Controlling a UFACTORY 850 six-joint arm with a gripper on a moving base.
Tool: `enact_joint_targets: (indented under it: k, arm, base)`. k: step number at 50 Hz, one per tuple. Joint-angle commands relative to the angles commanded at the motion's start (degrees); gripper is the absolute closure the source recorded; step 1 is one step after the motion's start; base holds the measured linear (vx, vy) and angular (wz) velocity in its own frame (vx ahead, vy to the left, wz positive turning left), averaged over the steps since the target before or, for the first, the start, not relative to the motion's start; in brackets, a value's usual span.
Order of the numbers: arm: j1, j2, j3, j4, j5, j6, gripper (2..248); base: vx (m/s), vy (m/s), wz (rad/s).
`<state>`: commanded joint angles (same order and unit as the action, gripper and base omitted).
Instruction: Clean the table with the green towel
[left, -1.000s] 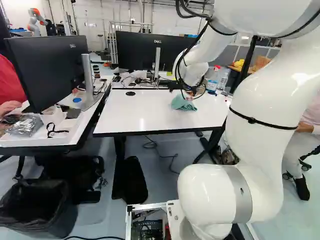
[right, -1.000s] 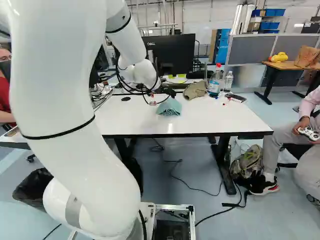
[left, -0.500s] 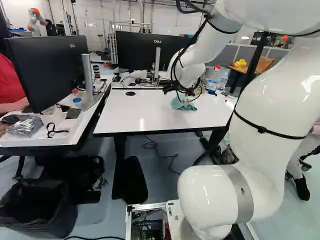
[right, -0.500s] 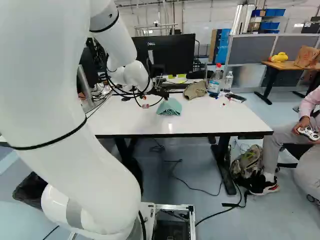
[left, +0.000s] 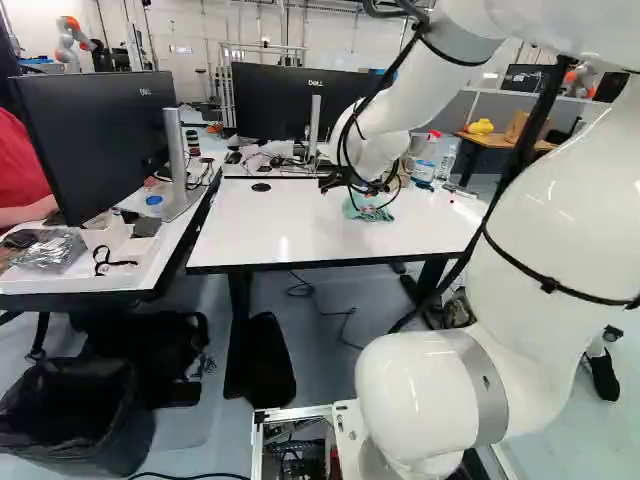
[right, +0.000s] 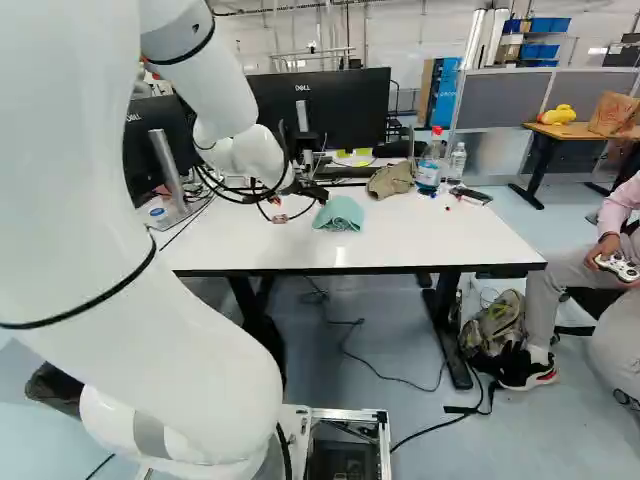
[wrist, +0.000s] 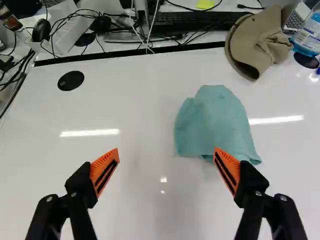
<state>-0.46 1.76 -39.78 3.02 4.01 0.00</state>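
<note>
1. Spanning most of both base views, the white rectangular desk table (right: 420, 240) carries the task's thing near its middle, with bare glossy top on every side of it, which would leave room for wiping strokes.
2. Reaching out over that top, the white robot arm (right: 235, 150) bends down so its wrist camera looks along the gripper at the cloth.
3. Lying in a loose crumpled mound on the table, the green cloth towel (wrist: 215, 122) sits ahead of the gripper and toward its right finger; it lies free, held by nothing.
4. Resting just beyond the towel, a beige fabric cap (wrist: 260, 40) lies apart from it, near the back edge.
5. Hovering low over the table, the black two-finger gripper with orange pads (wrist: 167, 172) has its jaws spread wide and empty; the right pad (wrist: 226, 167) appears at the towel's near edge, which fits either approaching the cloth or having let it go.
6. Sitting flush in the top, a small black round grommet (wrist: 70, 80) lies well apart from the towel.
</note>
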Motion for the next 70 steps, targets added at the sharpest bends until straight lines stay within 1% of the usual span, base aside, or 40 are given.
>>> enact_joint_targets:
  k: [15, 38, 54, 70]
  arm:
    - [1.10, 2.66, 2.61, 0.00, 0.00, 0.00, 3]
    - [1.15, 3.03, 3.38, -0.06, 0.88, 0.00, 3]
    - [1.11, 3.66, 5.13, -0.22, 3.40, 0.00, 3]
    - [1.05, 4.71, 8.06, -0.50, 7.62, 0.00, 3]
  base:
    - [0.000, 0.000, 0.000]
    - [0.000, 0.000, 0.000]
    - [0.000, 0.000, 0.000]
    - [0.000, 0.000, 0.000]
